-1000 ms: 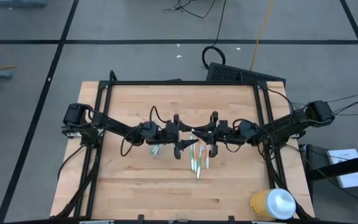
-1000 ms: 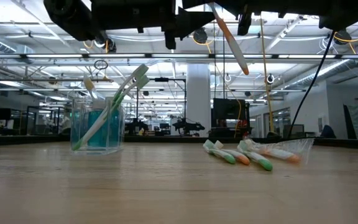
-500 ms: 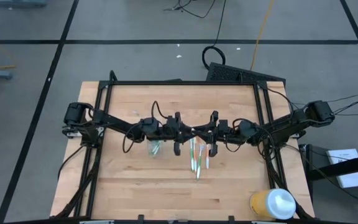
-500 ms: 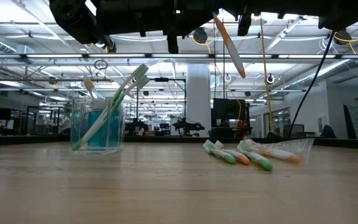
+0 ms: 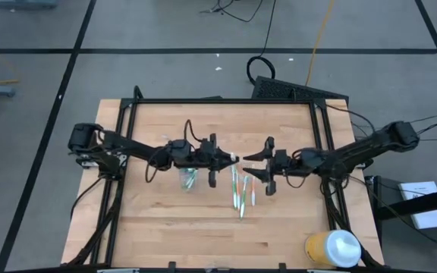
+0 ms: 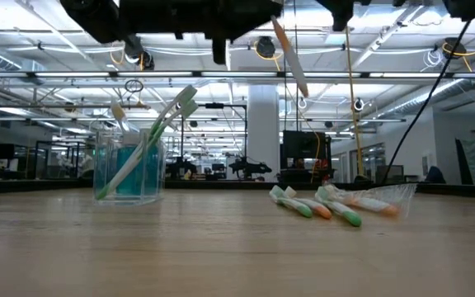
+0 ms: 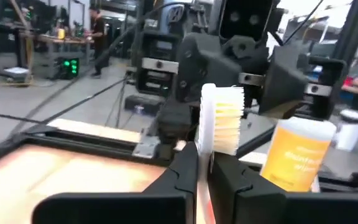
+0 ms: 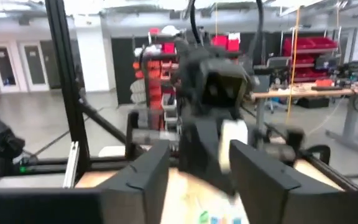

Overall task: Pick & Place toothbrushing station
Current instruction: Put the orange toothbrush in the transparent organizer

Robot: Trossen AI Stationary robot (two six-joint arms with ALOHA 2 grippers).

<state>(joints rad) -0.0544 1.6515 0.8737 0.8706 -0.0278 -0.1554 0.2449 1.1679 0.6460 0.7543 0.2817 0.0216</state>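
Above the middle of the wooden table, the left gripper was clamped on an orange-handled toothbrush, held high and tilted. The right gripper faced it just to the right, jaws apart and empty. A clear cup holding toothbrushes stood at left. More toothbrushes lay loose near the centre. A yellow white-lidded container sat at the near right corner, well apart.
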